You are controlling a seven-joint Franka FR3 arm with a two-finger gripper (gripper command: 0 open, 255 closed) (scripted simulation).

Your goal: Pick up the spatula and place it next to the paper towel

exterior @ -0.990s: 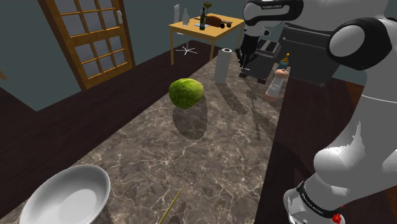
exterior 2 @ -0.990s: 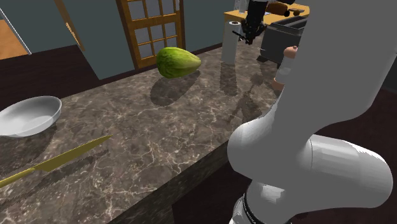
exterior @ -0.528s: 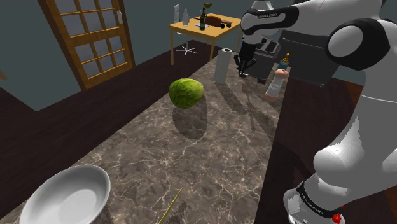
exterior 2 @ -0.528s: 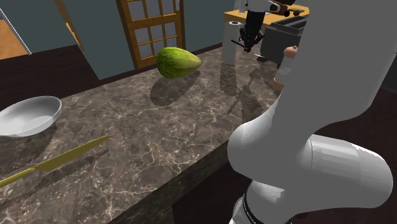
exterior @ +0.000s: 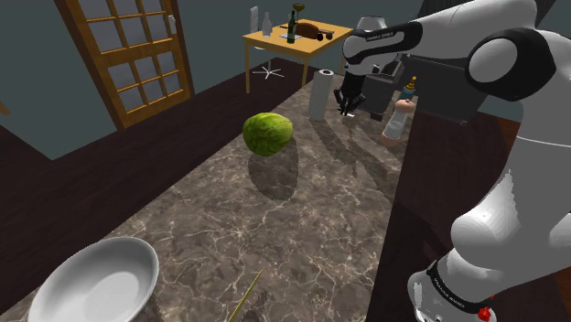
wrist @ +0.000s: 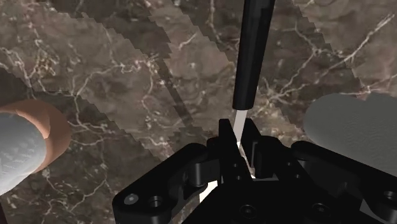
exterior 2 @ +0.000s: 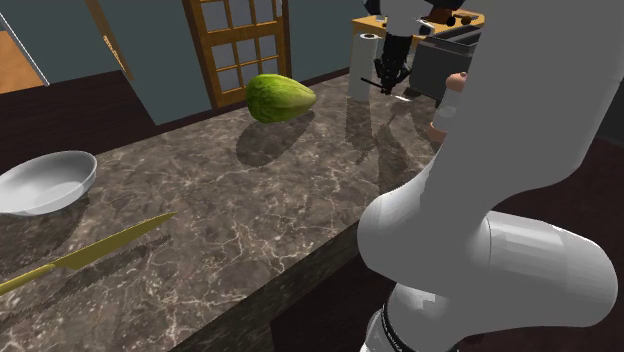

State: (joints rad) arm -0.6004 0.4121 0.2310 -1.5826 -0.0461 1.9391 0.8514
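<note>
The fingers (wrist: 226, 143) pinched the spatula (wrist: 252, 51) by its shaft. It hung near the paper towel (exterior: 320, 94) at the counter's (exterior: 302, 220) far end.

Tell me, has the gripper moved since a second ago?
Yes. The gripper, shut on the spatula, has dropped toward the counter in the shoulder view, sinking lower alongside the paper towel, just right of it.

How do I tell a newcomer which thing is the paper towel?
Follow the dark marble counter to its far end, past the green lettuce. The paper towel is the upright roll there, beside the gripper holding the spatula. It is plain white all over, unlike the tan bottle with a white band nearby.
</note>
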